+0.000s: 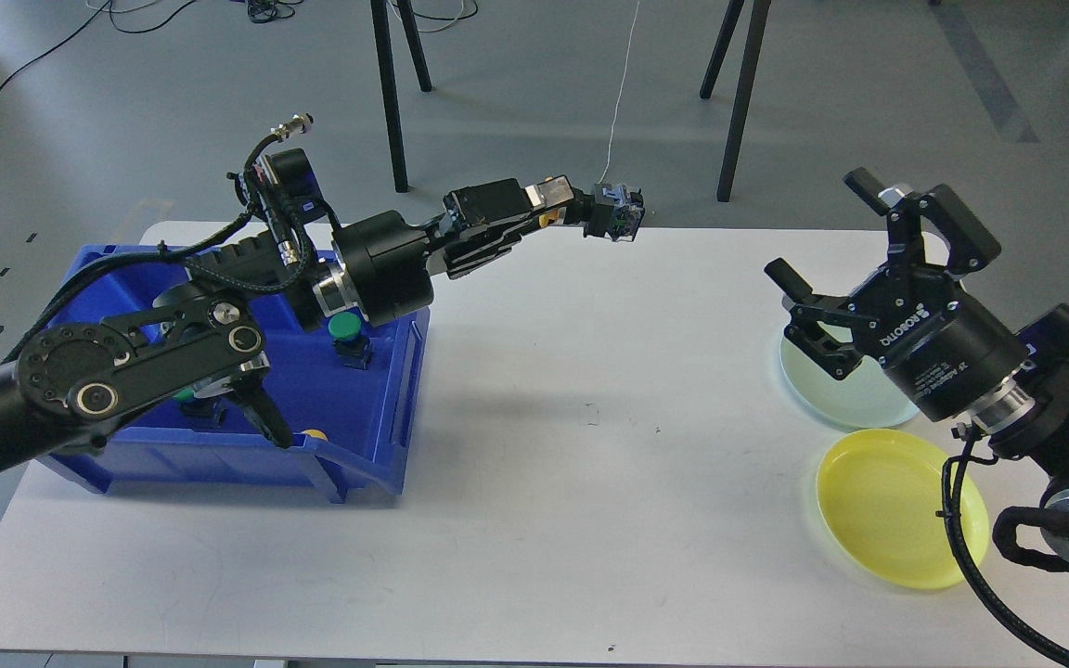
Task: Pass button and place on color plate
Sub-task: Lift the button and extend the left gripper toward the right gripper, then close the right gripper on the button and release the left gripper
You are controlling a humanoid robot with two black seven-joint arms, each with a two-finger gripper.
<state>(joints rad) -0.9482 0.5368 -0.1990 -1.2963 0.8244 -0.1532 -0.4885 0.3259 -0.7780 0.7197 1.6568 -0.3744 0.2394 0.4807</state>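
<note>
My left gripper (581,211) is shut on a yellow button (611,212), of which mostly the dark blue base shows, with a bit of yellow cap between the fingers. It holds the button high over the table's far edge, near the middle. My right gripper (845,269) is open and empty, raised over the pale green plate (831,390) and turned toward the left arm. The yellow plate (896,520) lies in front of it at the right. The blue bin (377,436) at the left holds a green button (346,329) and a yellow button (315,433).
My left arm covers much of the bin's inside. Black stand legs (391,93) and a white cable (623,93) are on the floor behind the table. The white table (544,482) spans the view.
</note>
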